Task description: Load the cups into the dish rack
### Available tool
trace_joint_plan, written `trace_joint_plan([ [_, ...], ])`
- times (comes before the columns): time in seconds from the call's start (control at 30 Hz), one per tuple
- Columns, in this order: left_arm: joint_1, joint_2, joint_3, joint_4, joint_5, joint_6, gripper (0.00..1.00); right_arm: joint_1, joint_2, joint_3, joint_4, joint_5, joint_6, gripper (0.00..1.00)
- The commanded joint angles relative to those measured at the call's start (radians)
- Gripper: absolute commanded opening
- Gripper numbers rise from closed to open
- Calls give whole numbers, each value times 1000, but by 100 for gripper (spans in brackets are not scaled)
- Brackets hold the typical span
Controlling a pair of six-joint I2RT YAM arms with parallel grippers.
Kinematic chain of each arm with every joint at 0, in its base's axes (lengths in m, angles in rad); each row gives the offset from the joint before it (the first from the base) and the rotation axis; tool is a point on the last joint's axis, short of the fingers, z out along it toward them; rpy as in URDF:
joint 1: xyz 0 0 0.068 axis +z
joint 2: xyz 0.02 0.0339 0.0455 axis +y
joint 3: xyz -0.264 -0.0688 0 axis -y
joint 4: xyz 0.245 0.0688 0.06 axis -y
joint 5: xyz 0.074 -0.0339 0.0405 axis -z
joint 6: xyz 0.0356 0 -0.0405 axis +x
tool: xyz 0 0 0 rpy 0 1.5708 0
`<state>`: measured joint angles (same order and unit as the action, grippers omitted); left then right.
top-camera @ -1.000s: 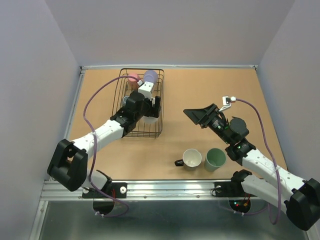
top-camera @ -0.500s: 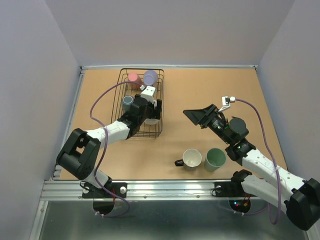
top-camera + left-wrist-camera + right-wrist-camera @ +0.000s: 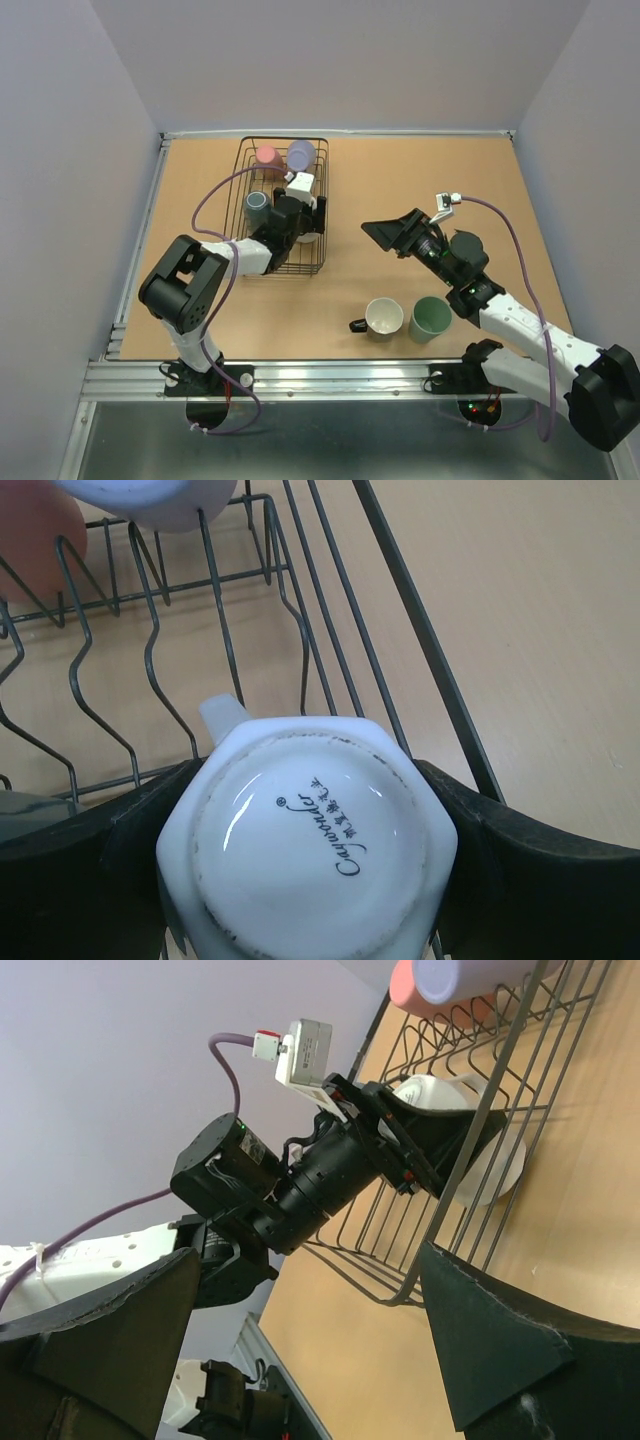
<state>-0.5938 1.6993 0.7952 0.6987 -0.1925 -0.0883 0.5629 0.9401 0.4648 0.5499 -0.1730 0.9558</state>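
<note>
While the left hand (image 3: 297, 212) clamps an upturned white mug (image 3: 300, 830) inside the rack (image 3: 285, 139), release likely next, the right hand (image 3: 385, 237) hangs spread, empty.

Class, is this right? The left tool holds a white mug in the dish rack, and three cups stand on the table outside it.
No: the top external view shows two cups on the table, not three: a cream cup and a mint green cup. The left tool does hold a white mug in the dish rack.
</note>
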Motion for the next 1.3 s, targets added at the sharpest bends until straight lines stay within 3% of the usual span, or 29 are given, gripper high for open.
trace_joint_plan([
  [0.0, -6, 25, 44, 105, -45, 12, 11, -6, 6, 3, 25, -11, -28, 95],
  [0.23, -6, 33, 30, 150, -116, -1, 45, -6, 19, -3, 28, -13, -34, 95],
  [0.33, -6, 30, 32, 150, -116, 1, 55, -6, 25, -6, 31, -14, -32, 95],
  [0.47, -6, 11, 30, 147, -116, -1, 81, -6, 23, -9, 36, -16, -26, 95],
  [0.57, -6, -1, 32, 139, -114, -2, 90, -6, 19, -15, 36, -20, -22, 95],
  [0.77, -5, -10, 45, 121, -110, -2, 99, -6, -6, -26, 36, -23, -12, 94],
  [1.27, -6, -87, 85, 44, -125, -11, 99, -6, -47, -45, 35, -31, 0, 95],
])
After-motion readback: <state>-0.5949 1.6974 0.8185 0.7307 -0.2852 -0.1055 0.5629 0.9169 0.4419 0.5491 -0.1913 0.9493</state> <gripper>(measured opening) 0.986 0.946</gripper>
